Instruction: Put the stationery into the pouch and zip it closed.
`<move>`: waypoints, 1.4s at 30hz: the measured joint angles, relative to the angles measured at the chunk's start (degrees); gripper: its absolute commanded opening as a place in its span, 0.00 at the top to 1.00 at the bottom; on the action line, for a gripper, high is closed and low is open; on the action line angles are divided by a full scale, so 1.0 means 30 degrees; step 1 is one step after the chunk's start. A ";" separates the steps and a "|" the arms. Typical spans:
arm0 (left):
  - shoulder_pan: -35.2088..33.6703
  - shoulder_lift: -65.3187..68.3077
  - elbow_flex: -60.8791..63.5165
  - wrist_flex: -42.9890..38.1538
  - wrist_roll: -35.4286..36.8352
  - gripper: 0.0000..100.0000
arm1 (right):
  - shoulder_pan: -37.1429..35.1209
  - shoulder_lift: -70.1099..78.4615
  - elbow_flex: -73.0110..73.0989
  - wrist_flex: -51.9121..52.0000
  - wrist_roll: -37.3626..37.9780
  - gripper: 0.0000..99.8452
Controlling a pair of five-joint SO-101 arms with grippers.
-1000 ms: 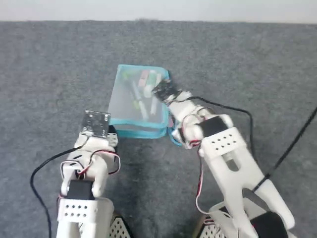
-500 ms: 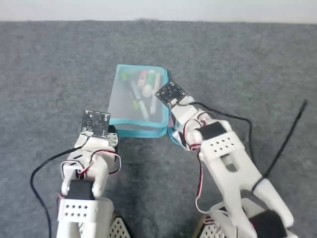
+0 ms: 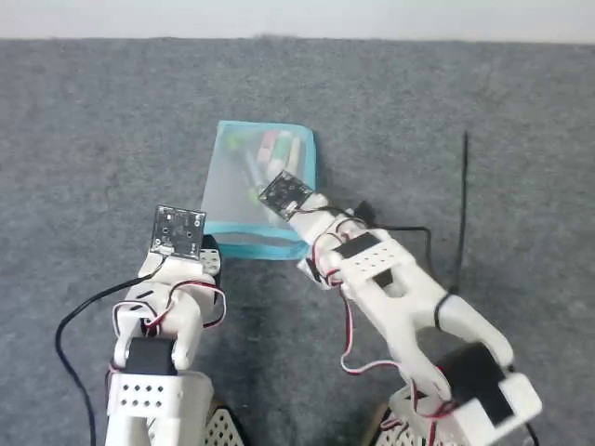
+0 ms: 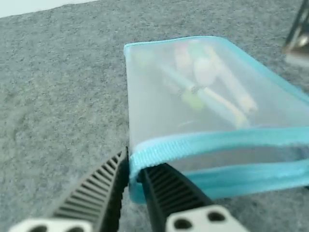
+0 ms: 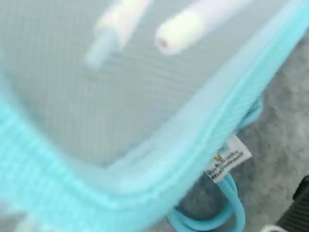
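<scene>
A translucent pouch (image 3: 244,190) with teal trim lies on the grey mat, with several pens and markers (image 3: 270,158) inside it. In the left wrist view my left gripper (image 4: 131,181) is shut on the pouch's (image 4: 193,111) near left corner, pinching the teal edge. That arm's wrist board (image 3: 178,230) sits just before the same corner. My right arm's wrist board (image 3: 285,195) hangs over the pouch's near right part and hides the gripper below it. The right wrist view is pressed close to the pouch wall (image 5: 120,111), where a white pen end (image 5: 178,29) shows through.
A white label (image 5: 228,158) and a teal cord loop (image 5: 212,220) hang at the pouch's corner. A black cable (image 3: 462,204) runs over the mat to the right of the right arm. Bare grey mat (image 3: 112,121) lies left of and beyond the pouch.
My right arm has swung left and lower over the pouch's near right part, and its cable has followed. The left arm keeps its hold and has not moved.
</scene>
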 measured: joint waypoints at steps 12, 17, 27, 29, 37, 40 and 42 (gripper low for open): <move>0.0059 0.0000 0.0000 0.0000 0.0000 0.99 | -0.0088 0.5392 -0.6300 0.0850 -0.0088 0.90; 0.0059 0.0000 0.0000 0.0000 0.0000 0.99 | -0.0059 0.5509 -0.7766 0.2608 -0.0088 0.99; 0.0088 0.0000 0.0000 0.0000 0.0059 0.99 | 0.1905 0.2462 -0.7883 0.6242 -0.1905 0.99; 0.0088 0.0000 0.0000 0.0000 0.0117 0.99 | 0.1846 0.0850 -0.7795 0.7121 -0.1963 0.99; 0.0088 0.0000 0.0000 0.0000 0.0147 0.89 | 0.0557 -0.4308 -0.5304 0.8733 -0.1524 0.99; 0.0088 0.0000 0.0000 0.0000 0.0147 0.85 | 0.0410 -0.5861 -0.5245 0.9582 -0.1260 0.99; 0.0088 0.0000 0.0000 0.0000 0.0147 0.85 | 0.0381 -0.6769 -0.5011 1.0139 -0.0908 0.99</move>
